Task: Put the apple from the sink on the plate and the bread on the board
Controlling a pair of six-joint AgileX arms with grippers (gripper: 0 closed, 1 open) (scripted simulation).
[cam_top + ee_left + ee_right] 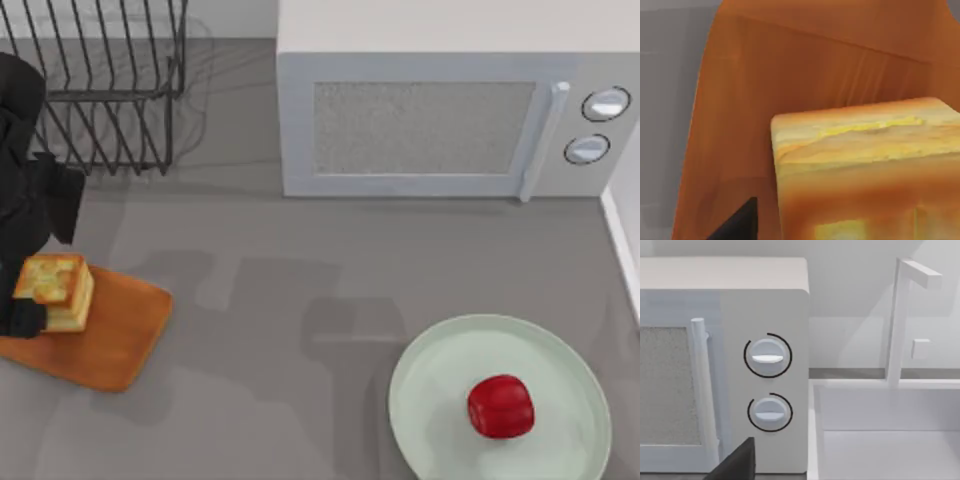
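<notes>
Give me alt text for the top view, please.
Left gripper is at the bread on the board at the table's left; the apple sits on the plate at lower right. A microwave and wire rack stand behind.

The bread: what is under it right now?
The bread sits over the board at the table's left, with the left claw around it. Whether its underside touches the wood is hidden. The apple lies on the plate.

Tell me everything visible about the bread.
The bread is a small thick square block with a golden-yellow toasted top and pale tan sides. It sits upright on the left end of the orange-brown wooden board, at the table's left side. The left gripper is at it, dark fingers beside its edges.
</notes>
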